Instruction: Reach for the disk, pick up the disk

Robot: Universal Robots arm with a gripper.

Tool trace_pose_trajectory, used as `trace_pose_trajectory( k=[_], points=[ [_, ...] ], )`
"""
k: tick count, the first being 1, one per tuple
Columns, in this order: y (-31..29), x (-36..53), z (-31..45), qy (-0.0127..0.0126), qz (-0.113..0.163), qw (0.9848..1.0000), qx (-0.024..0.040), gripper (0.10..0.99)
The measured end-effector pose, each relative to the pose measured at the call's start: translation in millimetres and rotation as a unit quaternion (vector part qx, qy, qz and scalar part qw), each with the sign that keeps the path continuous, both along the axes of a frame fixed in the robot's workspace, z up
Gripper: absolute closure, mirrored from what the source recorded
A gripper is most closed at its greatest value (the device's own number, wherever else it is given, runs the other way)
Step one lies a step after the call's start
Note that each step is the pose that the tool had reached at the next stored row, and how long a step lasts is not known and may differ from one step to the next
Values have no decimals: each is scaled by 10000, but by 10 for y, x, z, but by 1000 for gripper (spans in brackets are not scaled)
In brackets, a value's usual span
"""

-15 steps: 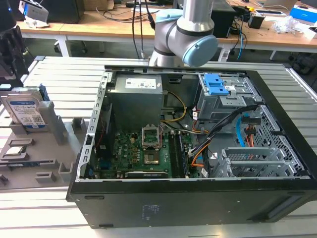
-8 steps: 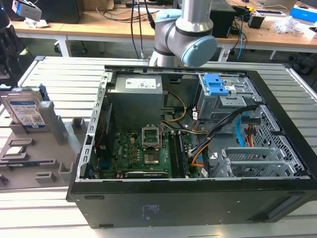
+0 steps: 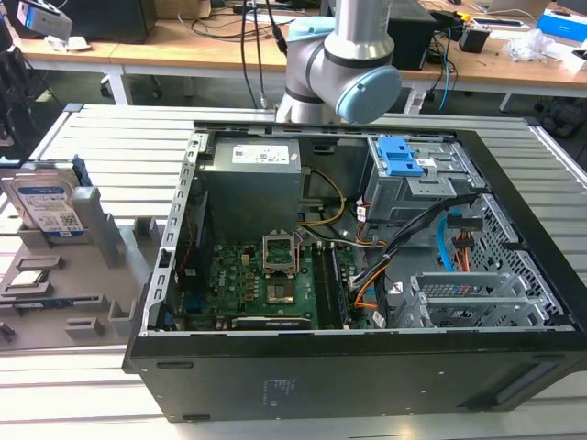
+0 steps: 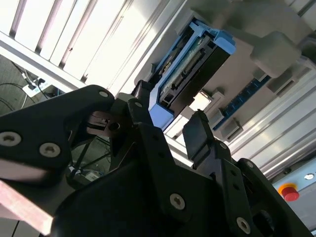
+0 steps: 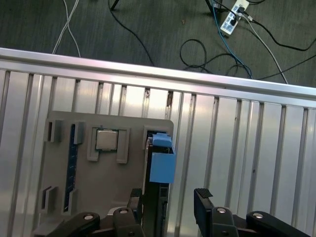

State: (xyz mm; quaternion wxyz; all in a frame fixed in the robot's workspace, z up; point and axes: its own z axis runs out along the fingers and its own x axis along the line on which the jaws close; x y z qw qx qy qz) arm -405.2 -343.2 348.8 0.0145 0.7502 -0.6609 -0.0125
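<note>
The disk (image 3: pixel 44 197) sits partly hidden in its grey holder (image 3: pixel 92 225).

Ribbed aluminium desk (image 3: pixel 101 147), wooden workbenches (image 3: pixel 138 50) at twelve o'clock in the exterior view, dark carpet (image 5: pixel 29 24) strewn with cables (image 5: pixel 132 33), power strip (image 5: pixel 233 15).

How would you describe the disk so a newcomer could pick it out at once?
On the slatted aluminium table, to the exterior view's left of the open black computer case, lies a grey plastic tray. The disk stands on edge in a slot there: a flat silver-grey metal hard drive with a white-and-blue label and blue bracket, the tray's only upright, labelled part.
</note>
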Motion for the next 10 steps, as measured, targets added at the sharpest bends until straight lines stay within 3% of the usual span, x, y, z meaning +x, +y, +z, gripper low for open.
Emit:
trace_pose_trajectory(
  k=[7,10],
  points=[
    [2,-5,-33,-1,0,10000,0,545],
    [8,-5,-89,-1,0,10000,-1,545]
  ],
)
